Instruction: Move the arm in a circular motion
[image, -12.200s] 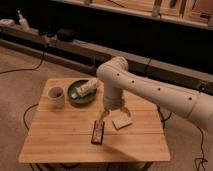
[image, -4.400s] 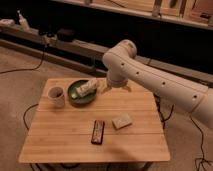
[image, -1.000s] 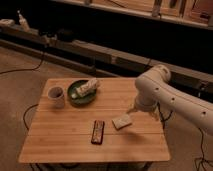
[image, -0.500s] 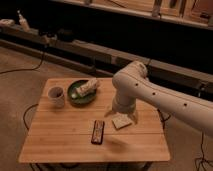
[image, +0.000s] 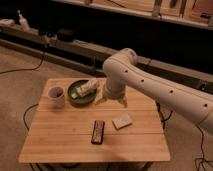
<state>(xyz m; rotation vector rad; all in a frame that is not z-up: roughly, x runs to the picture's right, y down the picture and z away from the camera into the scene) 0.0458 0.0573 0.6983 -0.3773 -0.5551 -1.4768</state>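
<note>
From where I stand there is one arm (image: 155, 87). It comes in from the right edge of the frame as a thick cream tube, climbs leftward to a rounded bend in the upper middle, then turns straight down. Its long axis runs on that slant, lower right to upper centre, with only the short last link upright.

The gripper (image: 111, 101) hangs at the end of that link, over the far middle part of the wooden table (image: 60, 137). It sits just right of the green bowl (image: 75, 97) and well above its rim, so they do not touch. The gripper is spread. It holds nothing that I can see.

Since the task is only to sweep the arm round, what matters is what lies around the gripper. The bowl is lower down on the left. The white mug (image: 56, 96) is further left, beyond the bowl. The pale block (image: 122, 121) and the dark bar (image: 98, 132) lie nearer the bottom of the frame, below the gripper and apart from it. I judge that a circle kept above the tabletop would pass over these things.

By count there is one table, one mug, one bowl with one whitish packet (image: 90, 87) lying in it, one dark bar, one pale block, one arm and one gripper.
</note>
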